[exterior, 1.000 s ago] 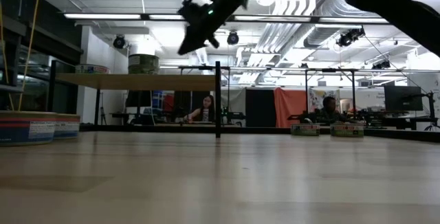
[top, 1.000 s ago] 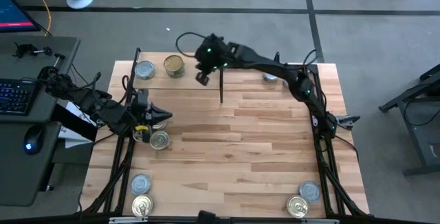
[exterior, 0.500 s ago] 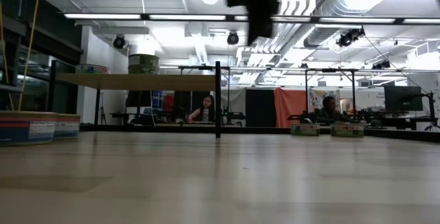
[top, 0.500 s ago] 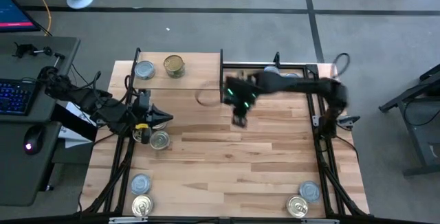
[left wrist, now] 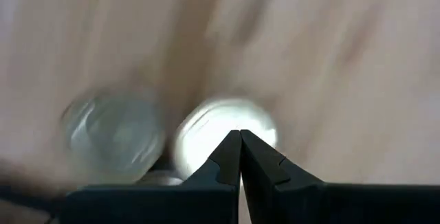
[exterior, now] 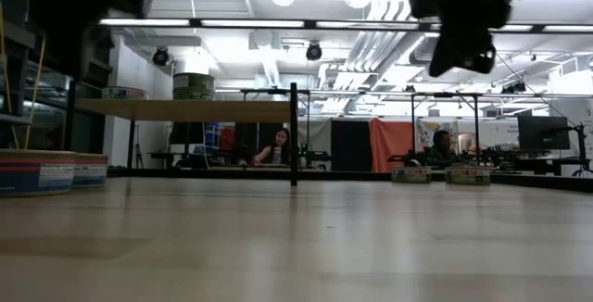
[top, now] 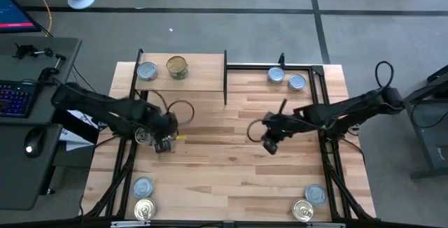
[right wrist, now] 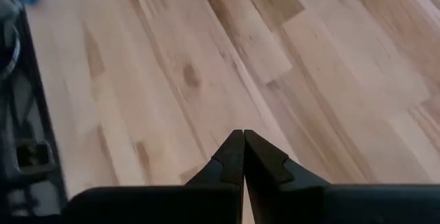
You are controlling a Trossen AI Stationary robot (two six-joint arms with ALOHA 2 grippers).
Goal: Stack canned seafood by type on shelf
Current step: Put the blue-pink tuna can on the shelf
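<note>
The shelf (top: 203, 81) is a light board on black uprights at the table's far left; in the low view the shelf (exterior: 185, 109) stands raised. On it rest a silver-blue tin (top: 147, 71) and a gold-topped tin (top: 177, 66). My left gripper (top: 165, 143) hovers shut at the left edge over two tins: one silver top (left wrist: 223, 124) lies under its tips (left wrist: 240, 135), the other (left wrist: 113, 131) beside it. My right gripper (top: 269, 146) is shut, held high (exterior: 460, 56) over bare planks (right wrist: 243, 136) right of the table's middle.
Two tins (top: 276, 75) (top: 297, 82) sit at the far right. Two more (top: 143, 186) (top: 144, 209) are at the near left corner and two (top: 315, 195) (top: 302, 210) at the near right. A black frame rail (top: 323, 126) runs along the right side. People sit in the room behind.
My right arm has swung away from the shelf's far edge, across the table toward its near and right side, and now hangs over the planks right of the middle. My left gripper has come down at the left edge, over the tins there.
</note>
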